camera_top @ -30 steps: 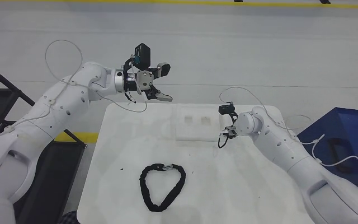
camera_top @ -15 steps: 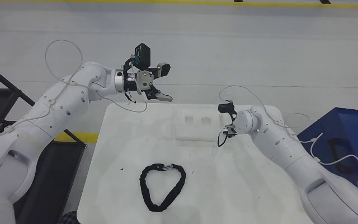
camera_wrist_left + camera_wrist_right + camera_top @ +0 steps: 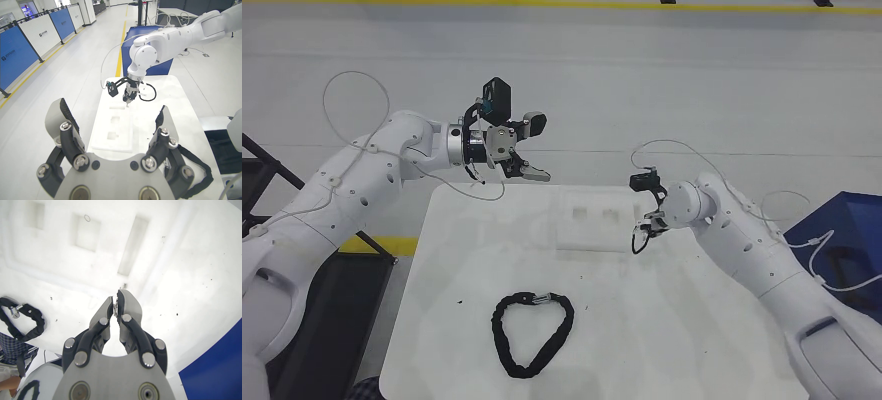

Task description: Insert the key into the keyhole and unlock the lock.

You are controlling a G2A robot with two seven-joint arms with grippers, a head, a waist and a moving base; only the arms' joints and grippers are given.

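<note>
1. The right gripper (image 3: 114,301) hangs over the right end of the white foam tray (image 3: 592,232). Its tips point down beside the end of the tray's long narrow recess (image 3: 133,245).
2. Its jaws are drawn together on a small silver metal key (image 3: 114,309), which stands pinched between the black pads. Whether the key's tip touches the foam cannot be told.
3. The left gripper (image 3: 113,117) is held in the air by the far left corner of the white worktop (image 3: 682,340). Its jaws are spread wide apart with nothing between them, and it is well apart from both tray and lock.
4. The black fabric-sleeved chain lock (image 3: 532,335) lies flat on the worktop as a closed loop, on the near side and left of centre.
5. Its short silver lock cylinder (image 3: 15,313) joins the two chain ends on the loop's far side. The round end face with the keyhole shows in the right wrist view.
6. The key and the lock are well apart, and the near edge of the tray lies between them.
7. The tray sits at the far middle of the worktop and also has two squarish recesses. A thin small metal ring (image 3: 87,218) lies in the middle recess.
</note>
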